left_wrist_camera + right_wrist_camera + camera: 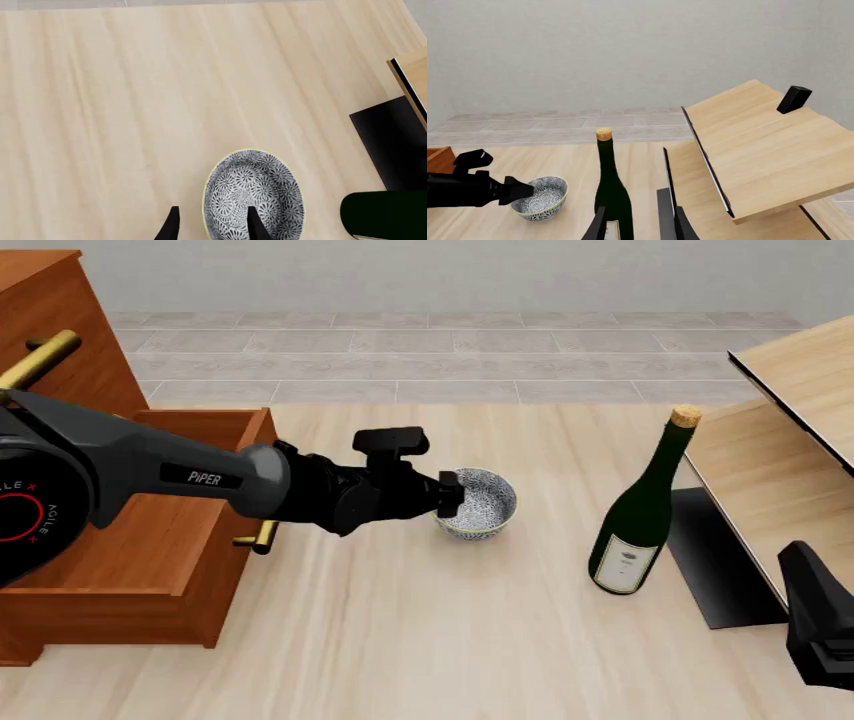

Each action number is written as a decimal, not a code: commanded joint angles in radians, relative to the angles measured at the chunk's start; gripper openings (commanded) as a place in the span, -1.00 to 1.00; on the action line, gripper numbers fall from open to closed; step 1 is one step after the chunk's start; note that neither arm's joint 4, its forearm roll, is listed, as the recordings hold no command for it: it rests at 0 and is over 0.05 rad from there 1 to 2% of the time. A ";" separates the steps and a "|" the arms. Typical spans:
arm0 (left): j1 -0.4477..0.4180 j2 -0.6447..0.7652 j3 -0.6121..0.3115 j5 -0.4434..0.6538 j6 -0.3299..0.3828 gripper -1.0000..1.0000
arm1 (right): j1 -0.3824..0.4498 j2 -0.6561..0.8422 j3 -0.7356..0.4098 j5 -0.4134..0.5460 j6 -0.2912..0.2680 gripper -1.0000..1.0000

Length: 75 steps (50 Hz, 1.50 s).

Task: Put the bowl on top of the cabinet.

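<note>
Left pincer [210,225] open, straddling near wall of bowl [255,195] on worktop [120,110]; stiff, breakable-looking, likely slick — pinch wall; right pincer [637,226] open.

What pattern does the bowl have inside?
A grey-white floral speckle covers the bowl; the left wrist view shows it best.

"PIPER" stands in white capitals on a small plate on the left arm [200,478]'s forearm. Near that arm's base at the left edge, white "AGILEX" lettering curves around a red ring, only partly legible. The wine bottle [638,520] on the right carries a pale label whose print is too small to read.
</note>
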State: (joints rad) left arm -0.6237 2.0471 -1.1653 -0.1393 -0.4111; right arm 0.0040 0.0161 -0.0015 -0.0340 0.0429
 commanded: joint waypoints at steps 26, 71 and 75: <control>-0.015 0.029 0.004 -0.044 -0.016 -1.00 | -0.004 -0.006 -0.001 0.002 -0.001 1.00; -0.009 -0.321 0.203 -0.033 -0.178 -1.00 | -0.004 -0.005 0.000 0.002 -0.001 1.00; -0.030 -0.427 0.246 -0.006 -0.188 -1.00 | -0.003 -0.004 0.000 0.001 -0.002 1.00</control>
State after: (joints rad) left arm -0.6145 1.8057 -1.0027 -0.1725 -0.5557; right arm -0.0002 0.0110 -0.0017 -0.0318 0.0426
